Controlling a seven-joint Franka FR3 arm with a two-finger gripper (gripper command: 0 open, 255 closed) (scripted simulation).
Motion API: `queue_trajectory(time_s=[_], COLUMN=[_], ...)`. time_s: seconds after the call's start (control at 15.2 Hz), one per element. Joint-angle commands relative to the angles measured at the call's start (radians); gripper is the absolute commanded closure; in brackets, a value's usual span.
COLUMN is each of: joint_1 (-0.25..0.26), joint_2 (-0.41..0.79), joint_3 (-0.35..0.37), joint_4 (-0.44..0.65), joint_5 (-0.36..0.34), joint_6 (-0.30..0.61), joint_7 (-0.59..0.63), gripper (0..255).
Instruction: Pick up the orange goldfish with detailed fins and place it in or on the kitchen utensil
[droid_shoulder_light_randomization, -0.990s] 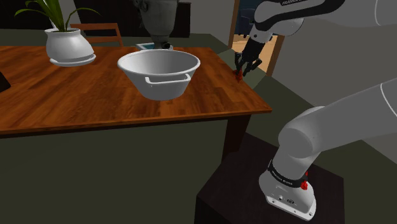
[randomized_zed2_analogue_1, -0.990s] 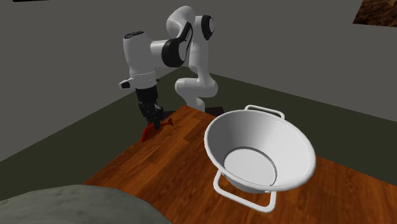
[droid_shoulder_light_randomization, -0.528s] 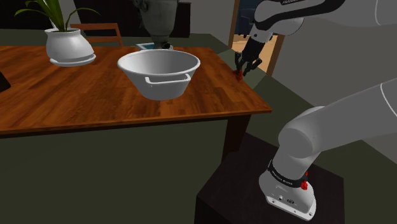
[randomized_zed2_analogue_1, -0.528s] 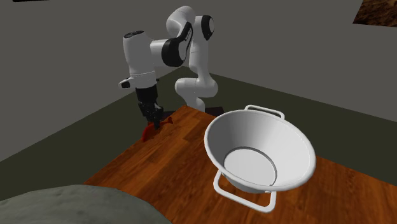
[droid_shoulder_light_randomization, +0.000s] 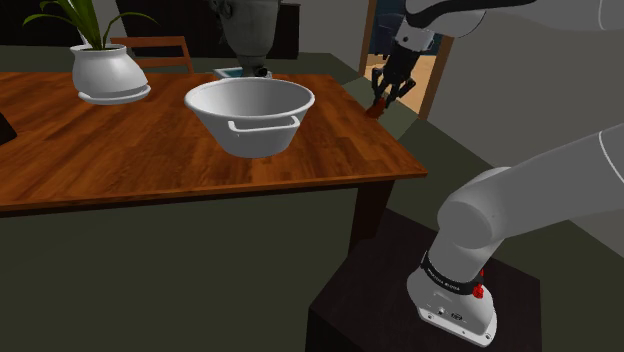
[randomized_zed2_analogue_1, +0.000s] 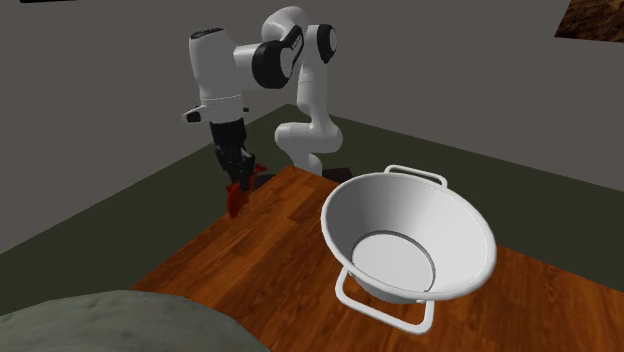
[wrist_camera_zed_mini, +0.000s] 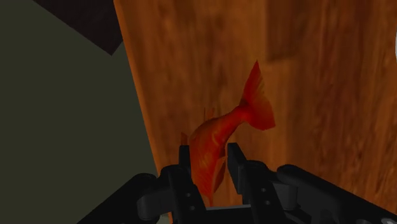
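Bare table (droid_shoulder_light_randomization: 340, 138) open between bowl (droid_shoulder_light_randomization: 250, 115) at the shoulder view's centre and gripper (droid_shoulder_light_randomization: 383, 97) clasping fish (wrist_camera_zed_mini: 222, 133) at upper right, bowl's wide mouth unblocked, plant pot (droid_shoulder_light_randomization: 108, 72) well apart at upper left, small clutter (droid_shoulder_light_randomization: 240, 72) behind bowl, perhaps dishes.

White potted plant (droid_shoulder_light_randomization: 108, 74) set on wooden table (droid_shoulder_light_randomization: 110, 155), far end; chair (droid_shoulder_light_randomization: 152, 44) placed behind.

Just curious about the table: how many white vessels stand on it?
2: a handled bowl in the shoulder view's middle, a plant pot toward its left; more could sit off-frame.
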Motion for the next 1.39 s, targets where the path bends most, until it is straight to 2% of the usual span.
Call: queue_trajectory(time_s=[0.0,1.32], joint_1=[0.002,0.022], joint_2=[0.006,0.068], joint_3=[0.000,0.015], joint_4=[0.031,0.349], joint_5=[0.002,0.021], joint_6=[-0.025,-0.280], joint_7=[0.001,0.025], gripper=[255,255])
